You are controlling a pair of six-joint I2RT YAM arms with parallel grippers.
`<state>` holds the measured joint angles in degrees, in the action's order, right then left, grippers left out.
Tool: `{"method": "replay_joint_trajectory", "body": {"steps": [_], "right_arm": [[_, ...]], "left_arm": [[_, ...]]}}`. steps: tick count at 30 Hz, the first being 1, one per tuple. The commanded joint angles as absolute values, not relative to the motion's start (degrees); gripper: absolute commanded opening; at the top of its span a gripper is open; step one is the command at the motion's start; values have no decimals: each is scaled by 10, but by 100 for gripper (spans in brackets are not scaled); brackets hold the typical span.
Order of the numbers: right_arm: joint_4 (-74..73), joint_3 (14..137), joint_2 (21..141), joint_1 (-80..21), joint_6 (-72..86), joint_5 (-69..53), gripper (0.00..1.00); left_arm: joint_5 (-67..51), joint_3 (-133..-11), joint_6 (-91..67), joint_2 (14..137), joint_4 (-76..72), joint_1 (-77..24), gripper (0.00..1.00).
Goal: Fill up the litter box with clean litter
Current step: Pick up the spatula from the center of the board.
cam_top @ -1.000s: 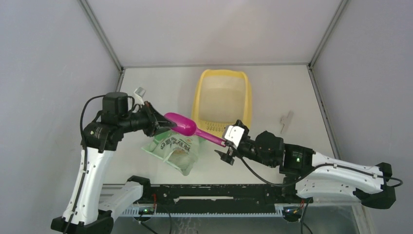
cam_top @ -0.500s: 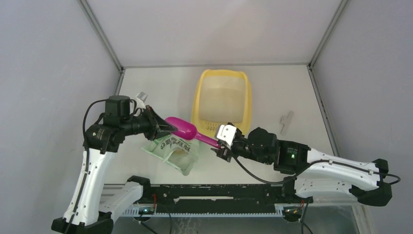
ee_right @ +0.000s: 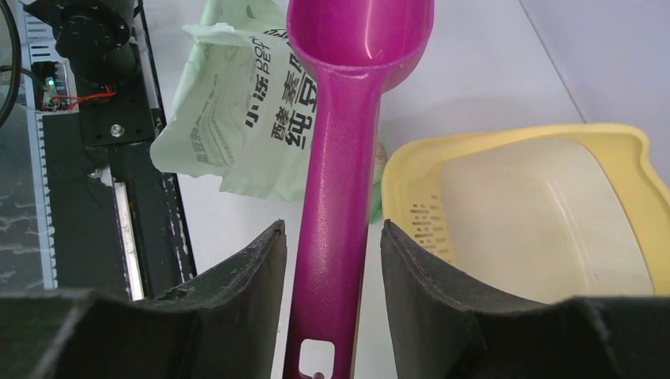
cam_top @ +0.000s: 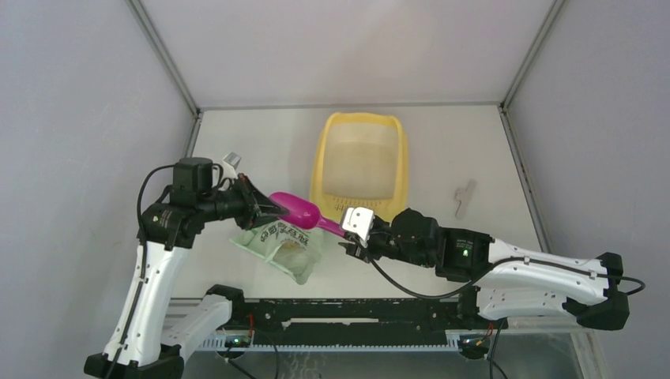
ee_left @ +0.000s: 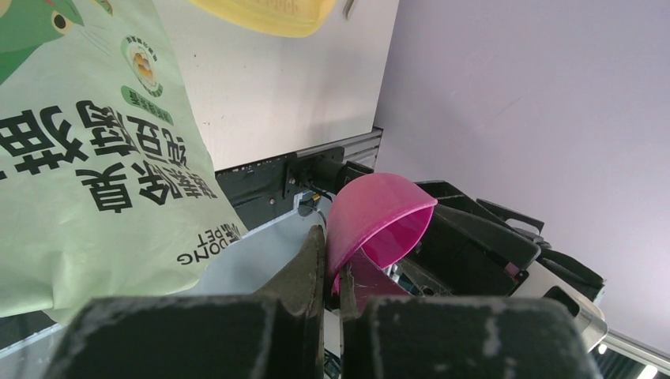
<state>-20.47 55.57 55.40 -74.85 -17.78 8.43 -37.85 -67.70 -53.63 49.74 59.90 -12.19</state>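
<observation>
The light green printed bag [cam_top: 280, 246] lies on the desk [cam_top: 261, 142] nearest the arm bases, left of centre. The right end effector [cam_top: 346, 235] straddles the handle end of the magenta scoop [cam_top: 296, 208]; in the right wrist view its jaws stand part open, with a gap on each side of the handle. The left end effector [cam_top: 271, 209] is closed on the rim of the scoop bowl, above the bag. Beyond the scoop, the litter box [cam_top: 319, 175] sits flat at the desk centre, its slotted grille ledge toward the arms. A small grey piece [cam_top: 464, 197] lies to its right, apart.
</observation>
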Motion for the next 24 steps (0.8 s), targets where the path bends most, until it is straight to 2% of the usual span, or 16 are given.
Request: {"method": "replay_joint_trajectory", "body": {"steps": [1, 6, 10, 12, 15, 21, 24], "right_arm": [[-179, 583, 555, -760, -182, 85, 56], [-172, 582, 551, -766, -185, 94, 58], [-169, 582, 554, -767, -186, 91, 52], [-169, 583, 557, -767, -186, 89, 45], [-166, 583, 561, -767, -186, 88, 43], [-169, 583, 572, -768, -186, 92, 54], [-171, 583, 576, -768, -187, 98, 51]], "left_arm": [[-393, -662, -542, 494, 578, -119, 0], [-395, -648, -542, 495, 568, -119, 0], [-404, -635, -552, 492, 551, -119, 0], [-413, -624, -562, 488, 538, -119, 0], [-423, -609, -573, 483, 523, -119, 0], [-439, -594, -600, 477, 489, -119, 0], [-447, -587, -611, 473, 474, -119, 0]]}}
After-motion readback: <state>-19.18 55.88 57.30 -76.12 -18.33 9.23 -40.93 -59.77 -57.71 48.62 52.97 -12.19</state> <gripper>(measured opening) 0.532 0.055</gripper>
